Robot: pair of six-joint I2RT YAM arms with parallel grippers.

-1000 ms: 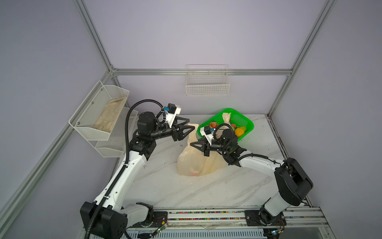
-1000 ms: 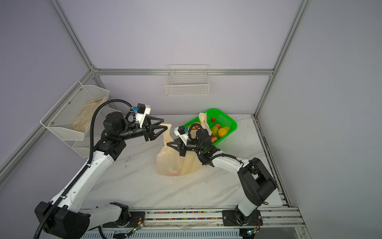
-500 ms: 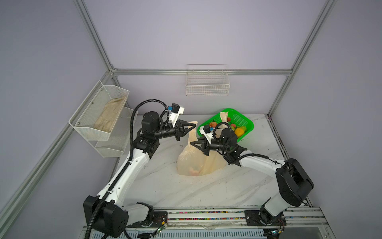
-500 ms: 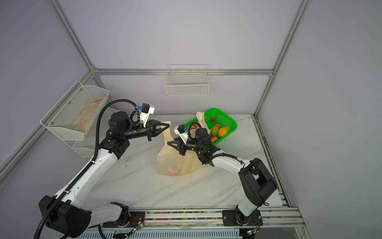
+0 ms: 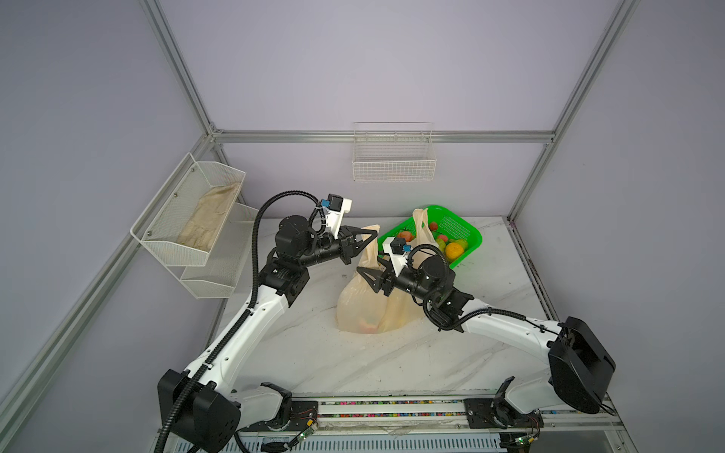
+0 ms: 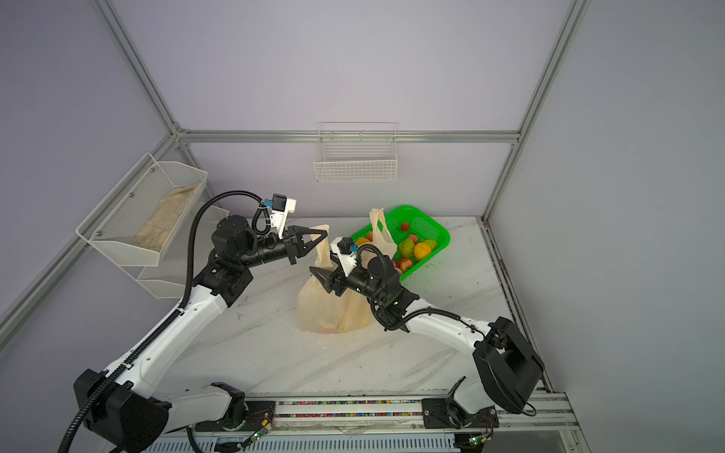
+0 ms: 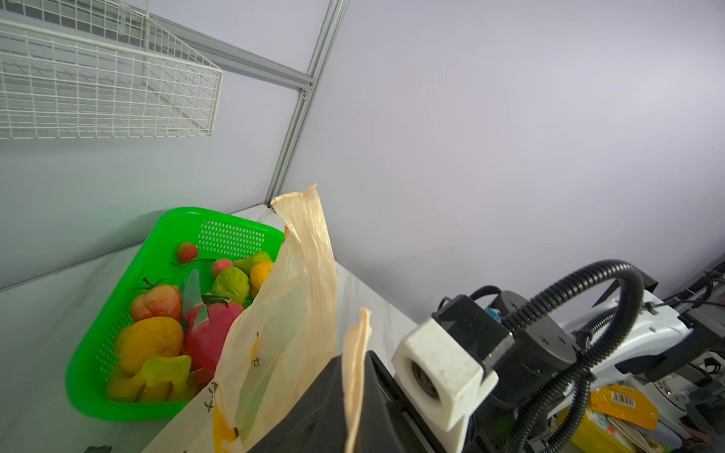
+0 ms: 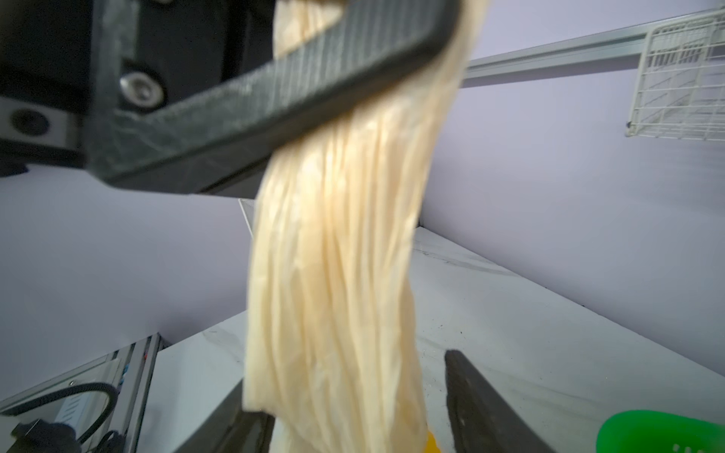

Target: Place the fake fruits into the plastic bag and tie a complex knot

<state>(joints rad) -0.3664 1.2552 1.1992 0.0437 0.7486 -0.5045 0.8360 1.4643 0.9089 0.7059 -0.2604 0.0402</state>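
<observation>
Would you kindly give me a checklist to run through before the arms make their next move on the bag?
1. Left gripper shut on the held handle: ok.
2. Right gripper jaws open, that handle hanging between them ungripped: ok.
3. Second handle free and upright next to the green basket: ok.
4. All fake fruits in the plastic bag: not ok; several lie in the basket, a few show through the bag.
5. Handles tied together: not ok; nothing tied is visible.
6. Bag's base resting on the table: ok.
</observation>
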